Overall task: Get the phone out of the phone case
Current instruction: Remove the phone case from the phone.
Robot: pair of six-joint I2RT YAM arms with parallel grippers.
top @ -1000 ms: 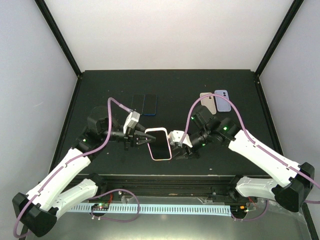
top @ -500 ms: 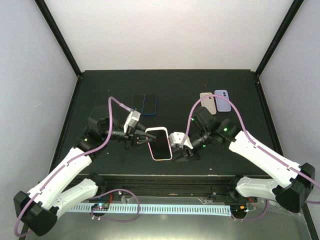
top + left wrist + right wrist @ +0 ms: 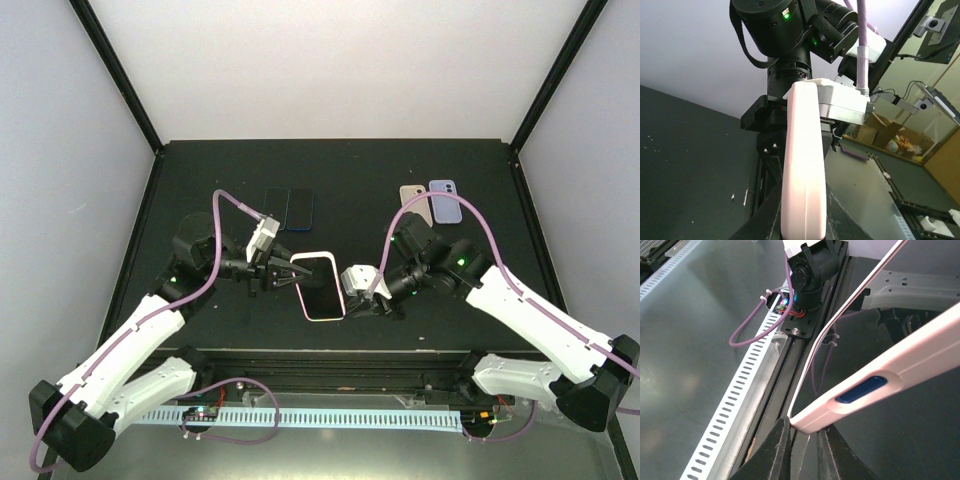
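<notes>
Top view: soft, even light is coming from above; the white walls [image 3: 330, 70] are glowing and the black table [image 3: 200, 170] is looking dark.
Shadows: only faint ones are showing.
Left wrist view: the pink phone case [image 3: 802, 165] is looking washed out and blurry up close.
Right wrist view: the grey metal sheet [image 3: 680, 350] is shining softly.

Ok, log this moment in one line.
phase: two-arm grip | left gripper: shut on pink case edge | right gripper: shut on its opposite corner | phone: in case
</notes>
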